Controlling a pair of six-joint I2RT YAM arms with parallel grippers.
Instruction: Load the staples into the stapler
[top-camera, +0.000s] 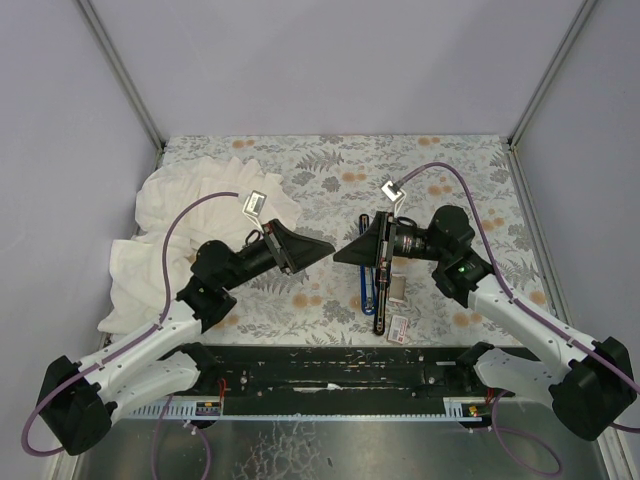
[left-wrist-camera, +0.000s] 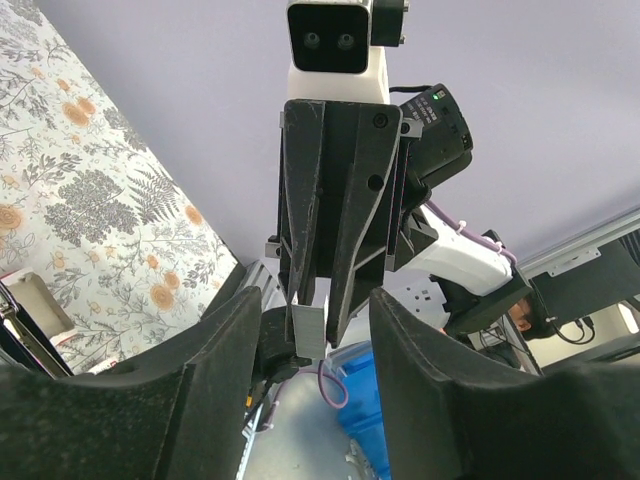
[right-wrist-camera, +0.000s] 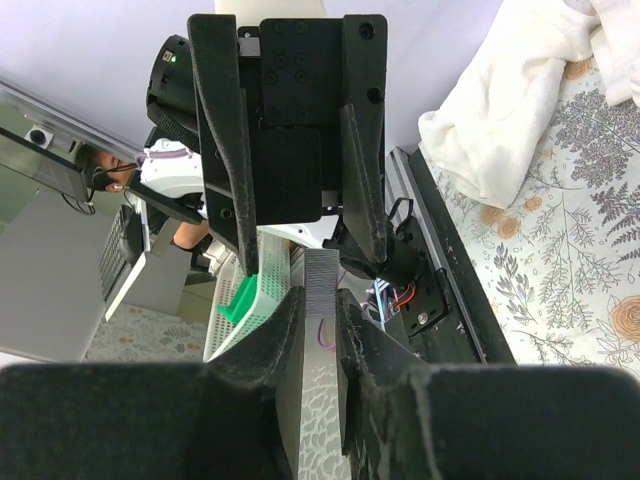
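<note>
Top external view: a crumpled white cloth lies on the flowered table, well off to the outer side of the left gripper, behind its wrist. That gripper points across the table toward the right gripper, and the two meet almost tip to tip above the table, near its middle. In the left wrist view the left fingers stand released, with a clear gap between them. A short silvery strip of staples hangs in that gap, near the fingertips and touching neither finger. The strip pokes out of the tip of the right gripper, which faces the left wrist camera head on. In the right wrist view the right fingers are clenched on the strip, one on each flat side. Its free end reaches out past their tips toward the spread fingers of the left gripper. Back in the top view, the blue and black stapler lies flat on the table under the right gripper, behind its fingertips and below its wrist, with its length running toward the near edge. A small pale grey piece sits just beside the stapler on the side away from the left gripper; I cannot tell what it is. The tiny white box of staples, with its red label, lies near the stapler's near end, well apart from both sets of fingers.
</note>
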